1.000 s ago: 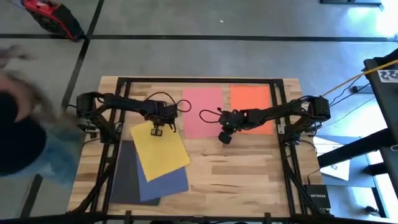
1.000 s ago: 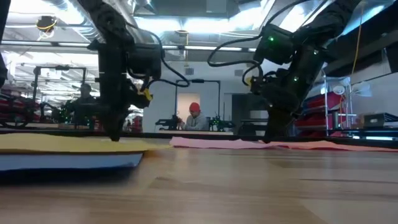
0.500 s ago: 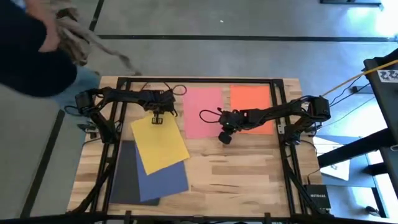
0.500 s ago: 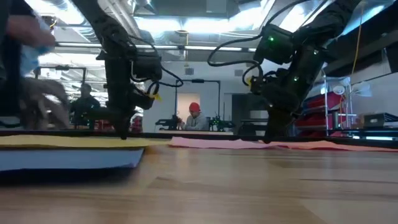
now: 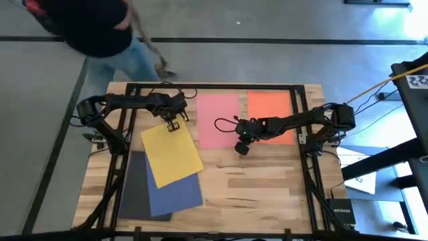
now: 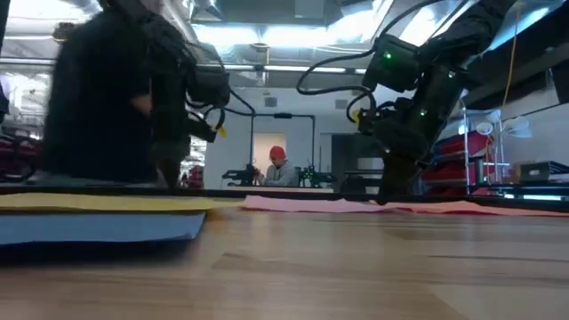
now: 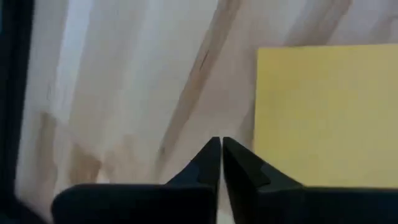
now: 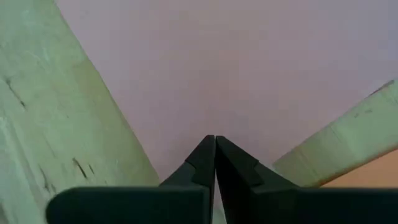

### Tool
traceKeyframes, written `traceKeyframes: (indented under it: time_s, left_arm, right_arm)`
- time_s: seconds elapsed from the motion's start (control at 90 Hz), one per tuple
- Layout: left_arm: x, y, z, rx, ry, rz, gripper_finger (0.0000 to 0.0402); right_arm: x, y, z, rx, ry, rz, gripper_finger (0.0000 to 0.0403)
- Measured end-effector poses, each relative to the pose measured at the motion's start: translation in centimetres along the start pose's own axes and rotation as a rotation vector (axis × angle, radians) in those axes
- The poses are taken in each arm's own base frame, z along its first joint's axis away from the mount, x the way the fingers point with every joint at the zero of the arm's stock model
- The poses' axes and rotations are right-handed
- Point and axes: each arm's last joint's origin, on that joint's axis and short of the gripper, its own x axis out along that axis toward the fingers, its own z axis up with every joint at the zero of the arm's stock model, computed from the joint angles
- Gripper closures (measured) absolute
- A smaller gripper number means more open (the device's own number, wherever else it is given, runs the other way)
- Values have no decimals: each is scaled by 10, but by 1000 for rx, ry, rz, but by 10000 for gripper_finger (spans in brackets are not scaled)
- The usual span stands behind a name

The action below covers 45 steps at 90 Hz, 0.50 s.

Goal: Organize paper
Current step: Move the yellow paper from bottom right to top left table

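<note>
Fingers (image 7: 208, 165) together (both grippers) by paper (image 5: 171, 152)

We're in a robotics lab/workshop: grey concrete floor (image 5: 267, 60) with black tape lines, more arm rigs (image 6: 240, 174) on benches behind ours, metal shelving (image 6: 498, 151), exposed ceiling lights, a seated person in a red cap (image 6: 278, 166) at back.

Pale wooden table (image 5: 254, 181); dark-clothed person (image 5: 100, 27) at far left corner; yellow cable (image 5: 374, 90); seated person (image 6: 278, 169) behind.
</note>
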Motion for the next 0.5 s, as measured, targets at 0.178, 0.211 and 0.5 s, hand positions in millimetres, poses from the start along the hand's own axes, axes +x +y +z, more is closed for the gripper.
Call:
traceKeyframes:
  time_s: [0.178,0.211,0.5]
  left_arm:
    - [-20,-19,-20,-165,113,-59,401]
    - [-22,-23,-24,-188,134,-76,401]
    - [-13,-46,-50,-295,240,-104,401]
  right_arm:
    - [0,0,0,0,0,0,403]
    - [0,0,0,-1,0,0,403]
    - [0,0,0,-22,-1,0,403]
